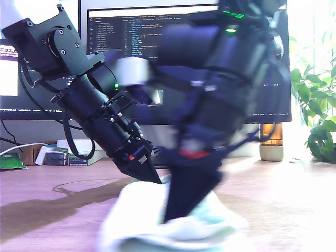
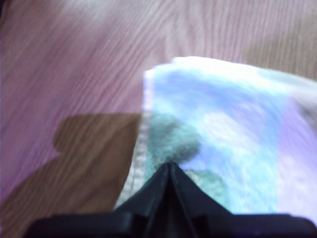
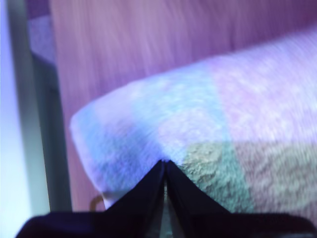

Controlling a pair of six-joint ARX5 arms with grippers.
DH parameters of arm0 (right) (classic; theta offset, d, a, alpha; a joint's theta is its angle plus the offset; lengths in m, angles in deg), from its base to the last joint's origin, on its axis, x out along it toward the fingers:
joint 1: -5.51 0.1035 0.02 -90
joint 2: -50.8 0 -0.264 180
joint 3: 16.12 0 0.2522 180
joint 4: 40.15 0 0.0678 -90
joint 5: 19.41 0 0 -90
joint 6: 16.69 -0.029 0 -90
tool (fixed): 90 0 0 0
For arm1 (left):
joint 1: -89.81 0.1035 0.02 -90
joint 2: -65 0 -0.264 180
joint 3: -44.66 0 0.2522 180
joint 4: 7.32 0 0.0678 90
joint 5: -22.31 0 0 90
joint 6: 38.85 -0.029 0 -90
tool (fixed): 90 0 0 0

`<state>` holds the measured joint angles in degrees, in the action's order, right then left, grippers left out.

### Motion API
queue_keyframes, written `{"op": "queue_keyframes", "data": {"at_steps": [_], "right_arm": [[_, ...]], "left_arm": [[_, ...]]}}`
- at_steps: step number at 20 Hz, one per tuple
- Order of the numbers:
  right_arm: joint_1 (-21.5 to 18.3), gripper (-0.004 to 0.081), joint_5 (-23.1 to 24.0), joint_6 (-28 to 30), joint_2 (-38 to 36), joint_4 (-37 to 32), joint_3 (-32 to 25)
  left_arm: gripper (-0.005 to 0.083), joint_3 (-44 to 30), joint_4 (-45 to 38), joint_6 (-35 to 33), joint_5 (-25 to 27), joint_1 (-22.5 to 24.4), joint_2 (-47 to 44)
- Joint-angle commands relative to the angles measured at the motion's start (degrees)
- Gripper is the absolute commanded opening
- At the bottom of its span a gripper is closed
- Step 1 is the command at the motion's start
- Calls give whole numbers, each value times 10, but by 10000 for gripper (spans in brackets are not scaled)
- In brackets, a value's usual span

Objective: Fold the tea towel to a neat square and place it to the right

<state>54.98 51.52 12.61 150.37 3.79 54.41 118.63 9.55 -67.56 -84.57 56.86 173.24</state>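
Fluffy white towel [image 1: 173, 223] w/ faint pink & mint bands lies bunched on wooden table [image 1: 283, 199]. First gripper [image 2: 169, 164] & second gripper [image 3: 165, 162], jaws pressed together, tips touching it.

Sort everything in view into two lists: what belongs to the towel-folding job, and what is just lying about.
Belongs to the job:
- fluffy white terry tea towel with faint pink and mint bands
- my first gripper
- my second gripper
- wooden table

Just lying about:
- dark monitor showing code
- leafy green plant
- small boxes
- amber jar
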Motion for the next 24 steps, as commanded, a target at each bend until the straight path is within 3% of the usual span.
{"op": "queue_keyframes", "data": {"at_steps": [1,8,24], "right_arm": [[12,-10,1,-15,33,-2,-27],[14,-10,2,-40,33,-16,-27],[10,-10,1,-40,-12,-3,0]], "left_arm": [[-21,-20,-9,-3,7,2,37],[-21,-19,-46,-2,7,5,35],[-21,13,47,23,-10,32,-67]]}}
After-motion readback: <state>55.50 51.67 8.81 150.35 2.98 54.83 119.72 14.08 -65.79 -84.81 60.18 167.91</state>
